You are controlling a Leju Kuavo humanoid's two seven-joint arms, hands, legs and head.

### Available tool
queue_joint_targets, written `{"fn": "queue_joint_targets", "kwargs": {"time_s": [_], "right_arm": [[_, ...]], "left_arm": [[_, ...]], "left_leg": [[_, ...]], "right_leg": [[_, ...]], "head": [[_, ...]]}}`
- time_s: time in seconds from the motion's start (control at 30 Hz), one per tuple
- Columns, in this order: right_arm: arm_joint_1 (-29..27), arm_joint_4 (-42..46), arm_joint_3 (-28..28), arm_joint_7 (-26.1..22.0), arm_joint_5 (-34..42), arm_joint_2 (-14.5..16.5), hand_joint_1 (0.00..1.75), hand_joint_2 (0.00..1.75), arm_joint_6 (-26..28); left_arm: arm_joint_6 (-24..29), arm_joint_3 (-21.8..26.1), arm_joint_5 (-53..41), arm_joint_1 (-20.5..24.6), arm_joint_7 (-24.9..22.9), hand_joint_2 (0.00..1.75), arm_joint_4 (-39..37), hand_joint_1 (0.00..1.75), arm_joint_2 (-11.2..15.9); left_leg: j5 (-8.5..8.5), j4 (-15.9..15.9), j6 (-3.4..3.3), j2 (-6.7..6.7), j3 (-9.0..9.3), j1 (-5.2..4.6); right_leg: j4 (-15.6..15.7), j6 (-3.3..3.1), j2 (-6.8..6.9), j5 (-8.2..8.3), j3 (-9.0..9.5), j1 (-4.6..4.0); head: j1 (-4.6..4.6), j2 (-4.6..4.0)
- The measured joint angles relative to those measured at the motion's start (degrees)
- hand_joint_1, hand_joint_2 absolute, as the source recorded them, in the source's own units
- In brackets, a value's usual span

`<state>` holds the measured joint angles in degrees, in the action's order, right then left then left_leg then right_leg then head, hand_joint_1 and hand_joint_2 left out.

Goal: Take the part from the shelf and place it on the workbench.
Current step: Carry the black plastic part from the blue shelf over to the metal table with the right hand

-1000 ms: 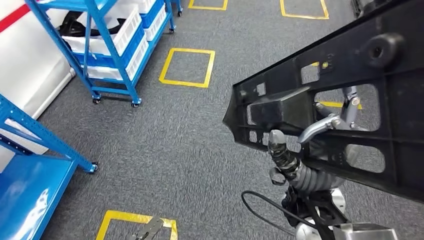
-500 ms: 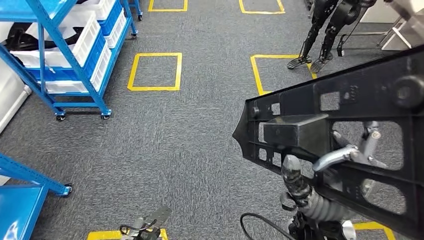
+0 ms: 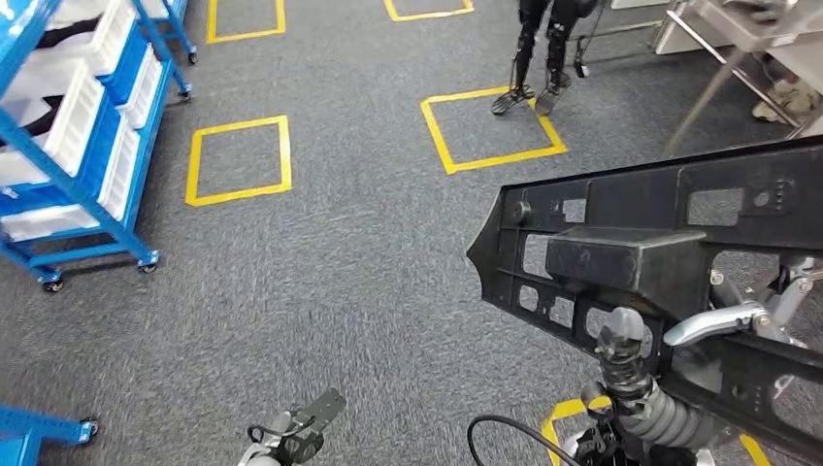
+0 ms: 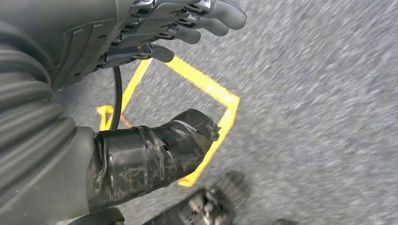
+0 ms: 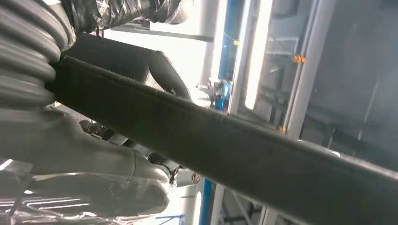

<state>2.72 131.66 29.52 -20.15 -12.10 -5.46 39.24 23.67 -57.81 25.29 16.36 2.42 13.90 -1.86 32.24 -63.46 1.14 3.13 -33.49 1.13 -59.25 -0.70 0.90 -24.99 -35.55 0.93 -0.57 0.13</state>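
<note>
Right hand carrying the part over open floor; left hand empty.

Blue wheeled shelf rack with white bins (image 3: pixel 73 155) at far left on the grey carpet floor marked with yellow tape squares (image 3: pixel 369 252). Left hand (image 4: pixel 155 33) hangs low above the carpet, fingers loosely apart, holding nothing. Large black plastic frame part with cut-out openings (image 3: pixel 631 257) sits at right, raised off the floor, gripped from beneath by the right hand (image 3: pixel 679 335). Metal-legged workbench (image 3: pixel 738 39) at far upper right, well apart from the part.

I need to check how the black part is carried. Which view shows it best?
The head view: the black part shows its cut-out frame and raised block, with the right hand under it. The right wrist view shows one dark edge; the left wrist view shows carpet.
</note>
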Motion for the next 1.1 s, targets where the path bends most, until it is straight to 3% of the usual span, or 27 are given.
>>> {"fn": "queue_joint_targets", "kwargs": {"time_s": [0.07,0.1,0.13,0.2,0.27,0.33,0.4,0.47,0.53,0.6,0.63,0.7,0.77,0.83,0.9,0.97,1.03,1.1], "right_arm": [[0.49,-0.2,-0.19,-0.21,1.35,0.6,1.75,1.75,-0.01],[0.56,-0.32,-0.28,-0.26,1.67,0.84,1.75,1.75,-0.01],[0.6,-0.45,-0.39,-0.29,2.0,1.04,1.75,1.75,-0.01],[0.76,-0.65,-0.55,-0.49,3.64,1.43,1.75,1.75,-0.01],[1.27,-0.9,-0.58,-1.25,7.01,1.75,1.75,1.75,-0.01],[2.14,-1.46,-0.58,-2.41,10.65,1.86,1.75,1.75,-0.01],[2.96,-2.24,-0.58,-3.43,13.35,1.88,1.75,1.75,-0.01],[3.9,-3.2,-0.57,-4.22,15.58,1.87,1.75,1.75,-0.01],[5.18,-4.45,-0.55,-5.04,17.57,1.86,1.75,1.75,-0.01],[5.96,-5.64,-0.48,-5.81,18.81,1.85,1.75,1.75,-0.01],[6.1,-6.13,-0.42,-6.06,19.15,1.85,1.75,1.75,-0.01],[6.46,-6.93,-0.26,-6.26,19.4,1.84,1.75,1.75,-0.01],[7.1,-7.65,-0.06,-6.29,19.43,1.85,1.75,1.75,-0.01],[7.62,-8.24,0.19,-6.28,19.54,1.86,1.75,1.75,-0.01],[7.85,-8.74,0.43,-6.26,19.82,1.85,1.75,1.75,-0.02],[8.12,-9.24,0.7,-6.32,20.08,1.86,1.75,1.75,-0.03],[8.41,-9.79,0.92,-6.52,20.25,1.87,1.75,1.75,-0.03],[8.43,-10.4,1.01,-6.87,20.39,1.87,1.75,1.75,-0.03]], "left_arm": [[0.53,0.0,0.39,-0.39,0.22,1.75,0.0,0.0,0.02],[0.62,0.0,0.5,-0.66,0.25,1.75,0.0,0.0,0.03],[0.7,0.0,0.59,-0.87,0.26,1.75,0.0,0.0,0.04],[1.02,0.0,0.81,-1.02,0.21,1.75,0.0,0.0,0.04],[1.34,0.0,0.99,-1.01,-0.08,1.75,0.0,0.0,0.08],[1.51,0.0,1.39,-1.21,-0.5,1.75,0.0,0.0,0.13],[1.9,0.0,2.1,-1.39,-0.8,1.75,0.0,0.0,0.1],[2.57,0.0,2.87,-1.48,-0.96,1.75,0.0,0.0,0.07],[3.15,0.02,3.6,-2.13,-0.49,1.75,0.0,0.0,0.09],[3.34,0.07,4.34,-3.45,0.79,1.75,0.0,0.0,0.3],[3.34,0.1,4.71,-4.14,1.42,1.75,0.0,0.0,0.45],[3.26,0.14,5.07,-5.12,2.18,1.75,0.0,0.0,0.74],[3.22,0.19,5.17,-5.49,2.44,1.75,0.0,0.0,0.95],[3.23,0.32,5.51,-5.67,2.57,1.75,0.0,0.0,1.16],[3.23,0.48,5.97,-5.88,2.92,1.75,0.0,0.0,1.3],[3.38,0.56,6.09,-6.01,3.37,1.75,0.0,0.0,1.39],[3.86,0.6,5.98,-6.2,3.58,1.75,0.0,0.0,1.43],[4.36,0.61,5.87,-6.64,3.57,1.75,0.0,0.0,1.37]], "left_leg": [[3.01,-7.82,-0.1,-2.16,-4.11,-0.06],[3.38,-10.39,-0.17,-2.46,-5.7,-0.09],[2.65,-10.97,-0.28,-2.6,-6.4,-0.09],[-1.49,-5.8,-0.68,-3.33,-4.79,-0.09],[-4.41,1.03,-1.11,-5.82,-2.12,0.05],[-4.63,3.69,-1.34,-7.26,-1.03,-0.05],[-4.88,4.28,-1.77,-6.27,-0.74,-0.13],[-5.31,5.01,-2.44,-5.06,-0.36,0.08],[-5.4,5.39,-2.87,-3.72,-0.06,0.05],[-5.19,5.37,-2.98,-2.18,0.07,-0.07],[-5.04,5.34,-2.95,-1.44,0.17,-0.06],[-4.63,5.27,-2.72,-0.15,0.56,-0.01],[-4.12,5.14,-2.2,0.83,1.0,-0.19],[-3.79,5.2,-1.52,1.72,1.32,-0.54],[-3.45,5.36,-0.87,2.79,1.7,-0.63],[-2.02,3.68,-0.33,1.29,1.38,-0.37],[1.1,-2.27,-0.15,-1.56,-1.33,-0.19],[3.44,-9.22,-0.2,-2.46,-5.1,-0.22]], "right_leg": [[-0.03,-0.44,-1.48,-0.01,0.0,-0.17],[-0.07,-0.5,-2.33,-0.02,0.02,-0.28],[-0.12,-0.52,-3.19,-0.03,0.04,-0.37],[-0.35,-0.47,-4.86,-0.07,0.06,-0.44],[-0.81,-0.17,-6.31,-0.2,-0.25,-0.5],[-1.02,0.51,-7.56,-0.13,-0.79,-0.28],[-0.82,1.25,-8.4,0.13,-1.1,0.09],[-2.33,1.88,-6.07,-0.86,-1.92,-0.06],[-8.07,2.49,-2.51,-3.87,-4.65,-0.12],[-14.28,2.96,-1.31,-6.11,-7.68,0.2],[-15.15,3.09,-1.1,-5.88,-8.12,0.34],[-10.36,3.14,-0.24,-2.59,-5.58,0.51],[-3.36,2.75,2.27,-0.17,-1.83,0.04],[-0.72,1.94,3.66,-0.21,-0.52,-0.63],[-0.43,1.07,2.49,-0.18,-0.48,-0.7],[-0.05,0.29,1.13,-0.03,-0.22,-0.48],[0.14,-0.33,-0.2,0.05,-0.05,-0.39],[0.11,-0.61,-1.84,0.03,-0.04,-0.51]], "head": [[-0.16,0.0],[-0.2,0.0],[-0.2,0.0],[-0.21,0.0],[-0.15,0.0],[-0.14,0.0],[-0.2,0.0],[0.03,0.0],[0.31,0.0],[0.36,0.0],[0.37,0.0],[0.38,0.0],[0.38,0.0],[0.33,0.0],[0.27,0.0],[0.15,0.0],[-0.06,0.0],[-0.15,0.0]]}}
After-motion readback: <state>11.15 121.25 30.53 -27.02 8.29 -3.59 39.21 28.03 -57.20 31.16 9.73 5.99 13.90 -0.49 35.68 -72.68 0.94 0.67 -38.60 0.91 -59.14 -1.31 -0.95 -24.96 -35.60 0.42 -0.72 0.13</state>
